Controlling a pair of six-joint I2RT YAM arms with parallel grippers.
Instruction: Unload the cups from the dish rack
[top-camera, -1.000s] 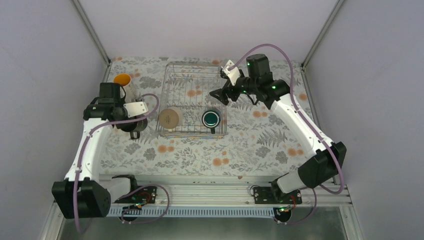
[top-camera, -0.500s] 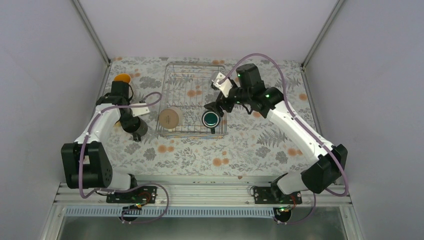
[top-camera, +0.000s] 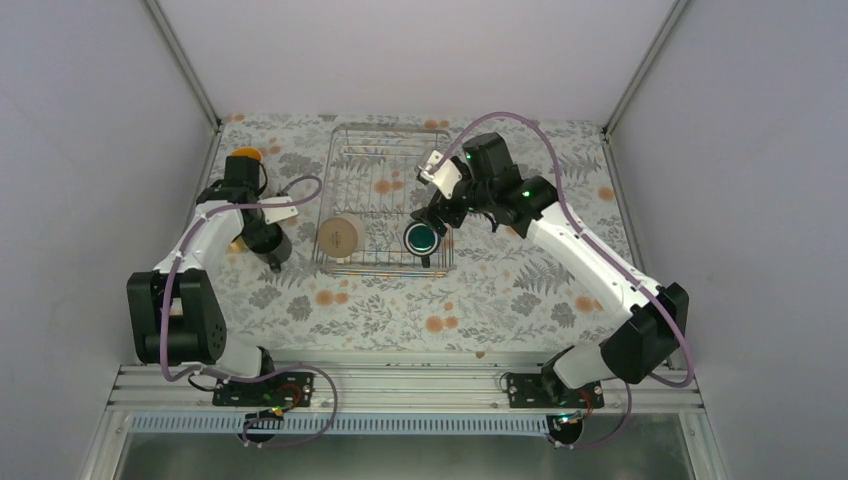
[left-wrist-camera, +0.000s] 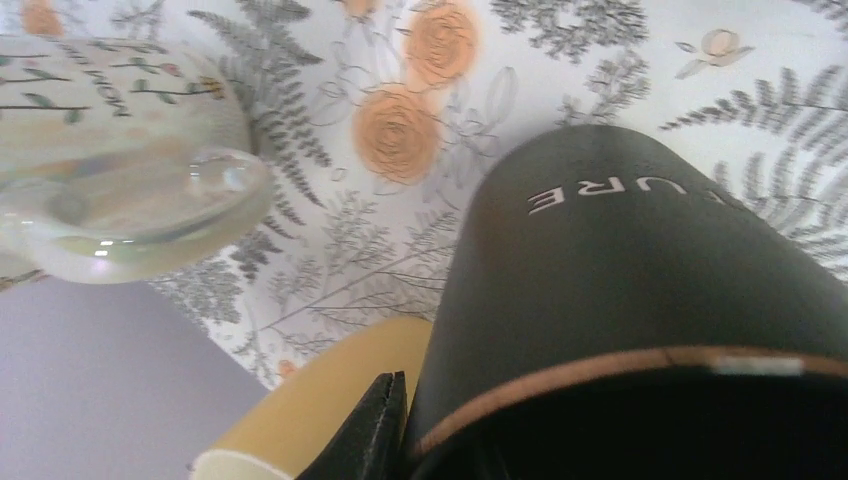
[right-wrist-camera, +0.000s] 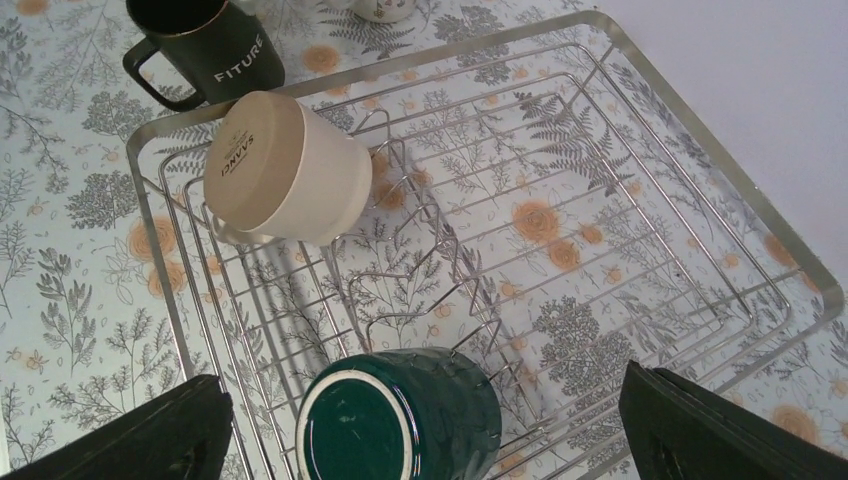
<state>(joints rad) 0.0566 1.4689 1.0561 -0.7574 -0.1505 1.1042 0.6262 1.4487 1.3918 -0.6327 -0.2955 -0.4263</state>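
**Right gripper gapes over the dark green mug**

Its fingers are spread wide, holding nothing, above that mug upside down in the dish rack's near right corner. The left gripper is at the black mug near the table's left edge, with one finger against its wall. Clamped or loose? Cannot tell.

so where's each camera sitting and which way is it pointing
top external: above and behind the bases, looking down on the floral table; both arms whole, left hand and right hand included.
left wrist: low on the left arm, close on the black handled mug beside a pale clear mug; one black finger shows.
right wrist: above the silver wire dish rack, looking down on its cream mug and dark green mug; both open fingers show.
shared: the black mug appears in all three.
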